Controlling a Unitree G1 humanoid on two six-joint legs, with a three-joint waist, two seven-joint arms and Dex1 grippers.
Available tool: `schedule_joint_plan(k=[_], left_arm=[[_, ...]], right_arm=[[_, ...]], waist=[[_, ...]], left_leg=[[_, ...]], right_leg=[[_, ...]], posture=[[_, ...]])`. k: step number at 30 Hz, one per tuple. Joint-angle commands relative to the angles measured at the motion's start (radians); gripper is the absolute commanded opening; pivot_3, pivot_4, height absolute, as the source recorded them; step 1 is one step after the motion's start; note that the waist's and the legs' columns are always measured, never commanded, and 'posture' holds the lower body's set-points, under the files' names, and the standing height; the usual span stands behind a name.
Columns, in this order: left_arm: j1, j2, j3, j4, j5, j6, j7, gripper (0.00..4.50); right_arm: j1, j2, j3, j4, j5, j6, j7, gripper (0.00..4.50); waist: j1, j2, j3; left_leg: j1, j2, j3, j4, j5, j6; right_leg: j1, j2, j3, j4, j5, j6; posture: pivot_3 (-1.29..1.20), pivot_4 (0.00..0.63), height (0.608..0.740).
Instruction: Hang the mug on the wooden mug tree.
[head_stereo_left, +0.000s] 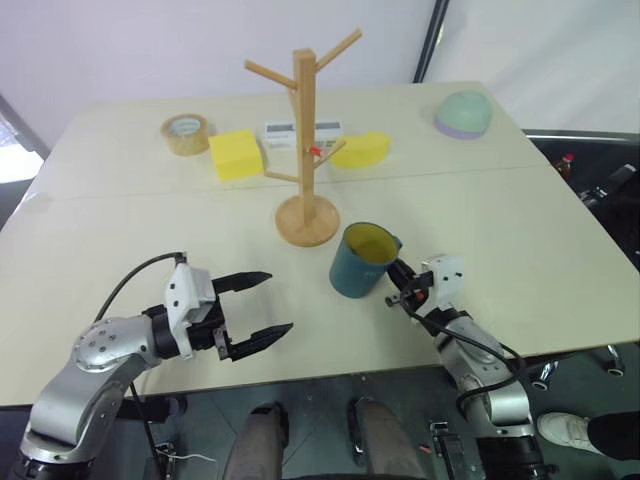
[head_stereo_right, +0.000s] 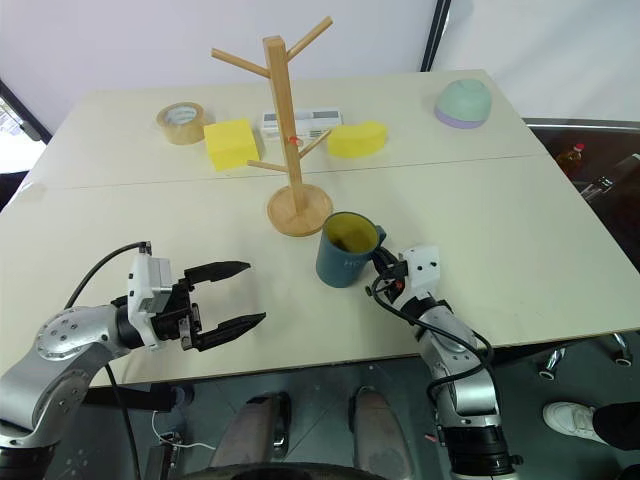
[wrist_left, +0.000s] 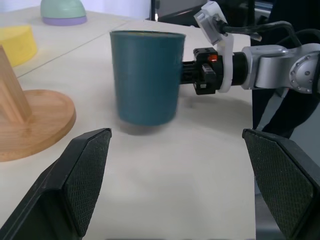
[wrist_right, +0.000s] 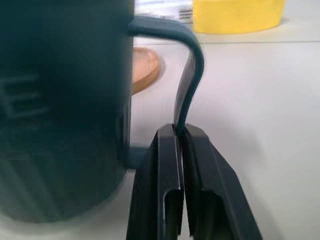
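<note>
The dark teal mug (head_stereo_left: 358, 262) with a yellow inside is held slightly above the table just in front of and to the right of the wooden mug tree (head_stereo_left: 304, 130). The tree's round base (wrist_left: 30, 120) lies close beside the mug. My right gripper (wrist_right: 180, 131) is shut on the lower part of the mug's thin loop handle (wrist_right: 192, 60), reaching in level from the right. My left gripper (head_stereo_left: 278, 302) hovers open over the table to the left of the mug, pointing toward it, with nothing between its fingers (wrist_left: 85, 175).
Behind the tree lie a tape roll (head_stereo_left: 186, 133), two yellow sponges (head_stereo_left: 236, 154) (head_stereo_left: 362, 150) and a white device (head_stereo_left: 300, 131). A pale green-and-lilac dome bowl (head_stereo_left: 463, 114) sits at the far right. The table's front edge (head_stereo_left: 330, 375) runs just below both grippers.
</note>
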Motion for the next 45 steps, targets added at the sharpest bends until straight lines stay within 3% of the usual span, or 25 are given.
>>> schedule_joint_plan(k=[1, 7, 13, 23, 32, 45], left_arm=[[-0.008, -0.002, 0.053, 0.045, 0.030, -0.048, 0.020, 4.50], [-0.046, 0.002, 0.076, 0.144, 0.066, -0.092, 0.024, 4.50], [-0.068, -0.004, 0.075, 0.182, 0.079, -0.113, 0.022, 4.50], [-0.089, -0.056, 0.125, 0.164, 0.019, -0.105, 0.072, 4.50], [-0.140, -0.049, 0.221, 0.150, -0.121, -0.040, 0.099, 4.50], [-0.182, -0.012, 0.256, 0.127, -0.189, 0.013, 0.093, 4.50]], right_arm=[[-0.095, -0.178, 0.009, -0.146, -0.033, 0.048, 0.125, 0.07], [-0.452, -0.514, 0.035, -0.205, -0.058, 0.252, 0.307, 0.07], [-0.747, -0.638, 0.162, -0.122, -0.110, 0.351, 0.462, 0.07], [-1.065, -0.482, 0.344, 0.084, -0.239, 0.407, 0.500, 0.07], [-1.133, -0.399, 0.379, 0.162, -0.307, 0.380, 0.512, 0.07], [-1.121, -0.352, 0.391, 0.219, -0.357, 0.356, 0.514, 0.07]], waist=[[-0.001, 0.000, 0.000], [0.000, 0.000, 0.000], [0.003, -0.002, 0.000], [-0.004, -0.002, 0.001], [0.000, -0.002, 0.001], [-0.002, -0.002, 0.001]], left_leg=[[0.000, 0.000, 0.001, 0.000, 0.000, 0.000], [0.000, 0.000, 0.003, 0.001, 0.000, 0.000], [-0.001, 0.001, 0.002, -0.002, -0.001, 0.002], [-0.001, 0.001, 0.003, 0.000, -0.002, 0.003], [-0.001, 0.001, 0.004, 0.000, -0.002, 0.003], [-0.001, 0.001, 0.003, 0.000, -0.002, 0.003]], right_leg=[[0.000, 0.000, 0.000, 0.000, 0.000, 0.000], [-0.002, 0.001, 0.001, 0.001, -0.001, 0.001], [-0.003, 0.001, -0.001, 0.000, 0.001, -0.001], [-0.004, 0.001, 0.000, 0.002, 0.001, -0.001], [-0.004, 0.000, 0.000, 0.002, 0.001, 0.000], [-0.004, 0.001, 0.000, 0.003, 0.001, 0.000]], posture=[[0.00, 0.150, 0.740], [0.00, 0.150, 0.740], [0.00, 0.150, 0.740], [0.00, 0.150, 0.740], [0.00, 0.150, 0.740], [0.00, 0.150, 0.740]])
